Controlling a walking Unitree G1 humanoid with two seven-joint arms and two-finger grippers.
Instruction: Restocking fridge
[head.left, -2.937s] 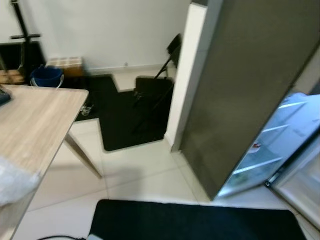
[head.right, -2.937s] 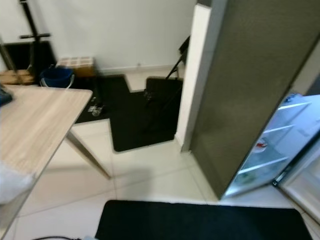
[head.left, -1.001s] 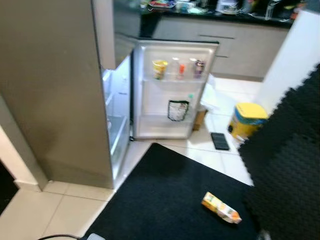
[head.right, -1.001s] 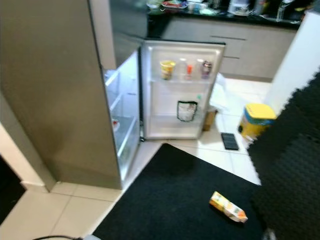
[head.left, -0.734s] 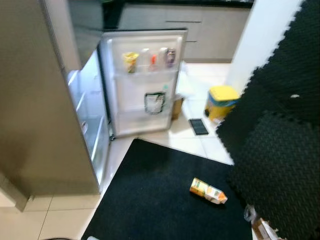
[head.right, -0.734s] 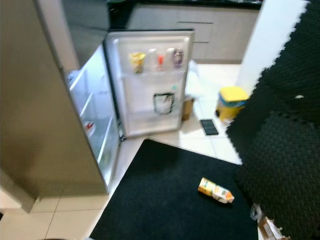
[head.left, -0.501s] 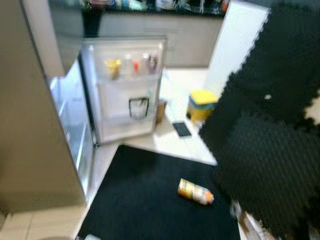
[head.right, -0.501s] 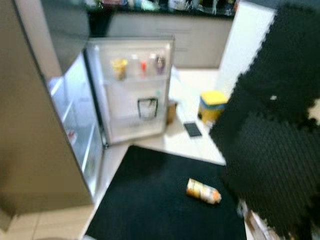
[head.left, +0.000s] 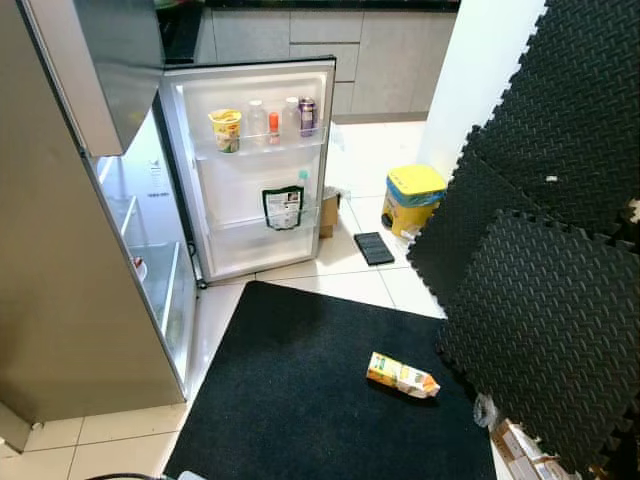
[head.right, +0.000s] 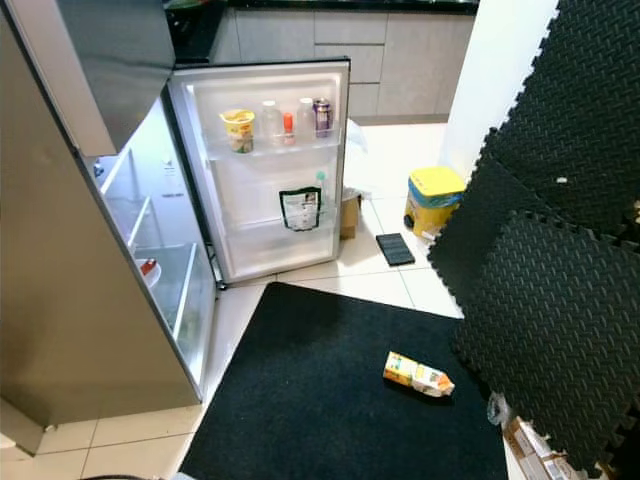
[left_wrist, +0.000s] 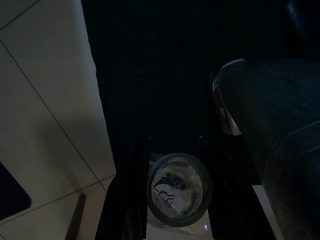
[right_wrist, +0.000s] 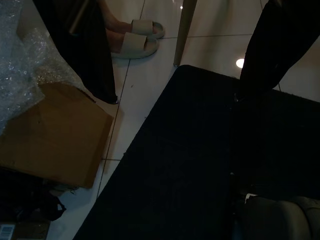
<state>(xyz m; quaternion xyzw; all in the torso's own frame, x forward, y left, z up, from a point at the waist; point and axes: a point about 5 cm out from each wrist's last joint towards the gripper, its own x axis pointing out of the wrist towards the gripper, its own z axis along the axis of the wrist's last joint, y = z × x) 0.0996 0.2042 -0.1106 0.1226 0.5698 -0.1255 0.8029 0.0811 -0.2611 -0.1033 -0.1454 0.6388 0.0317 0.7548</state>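
Observation:
The grey fridge (head.left: 80, 300) stands open at my left, its lit shelves (head.left: 150, 270) mostly bare. On its swung-out door (head.left: 255, 160) the upper rack holds a yellow cup (head.left: 226, 128), small bottles and a can (head.left: 307, 114); a dark pouch (head.left: 284, 207) sits lower. A yellow-orange juice carton (head.left: 401, 376) lies on its side on the black mat (head.left: 320, 400). In the dark left wrist view my left gripper (left_wrist: 171, 150) is shut on a clear round bottle (left_wrist: 179, 187), seen end-on.
Black foam mats (head.left: 540, 250) lean along the right. A yellow bin (head.left: 414, 197) and a flat black object (head.left: 375, 247) sit on the tiles past the mat. The right wrist view catches cardboard (right_wrist: 50, 135), bubble wrap, a table leg and a person's slippered feet (right_wrist: 132, 37).
The camera has swung right from the wooden table to the open fridge, then steadied and sharpened. The carton and the items on the fridge door lie as before.

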